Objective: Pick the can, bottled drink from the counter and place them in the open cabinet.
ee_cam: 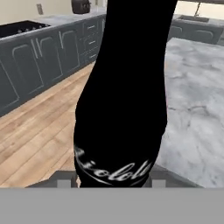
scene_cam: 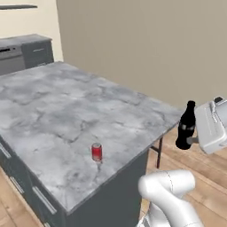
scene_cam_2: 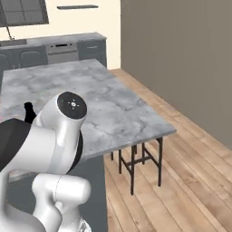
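Observation:
The bottled drink (scene_cam: 186, 126) is a black contoured bottle, upright and lifted in the air just off the counter's near right corner. My gripper (scene_cam: 193, 141) is shut on its lower body. In the hand view the bottled drink (ee_cam: 124, 96) looms dark and close, with white script near its base between the fingertips (ee_cam: 64, 183). Its cap (scene_cam_2: 29, 109) peeks out behind my arm in the right base view. The red can (scene_cam: 96, 152) stands upright on the grey marble counter (scene_cam: 66, 102) near its front edge, to the left of the bottle. The open cabinet is out of view.
Dark grey base cabinets (ee_cam: 43, 57) line the wall across a wooden floor (ee_cam: 39, 131). A black-legged stool (scene_cam_2: 136, 161) stands under the counter's (scene_cam_2: 108, 104) near right end. A beige wall (scene_cam: 146, 44) rises behind the island. My own arm (scene_cam_2: 54, 136) blocks much of the right base view.

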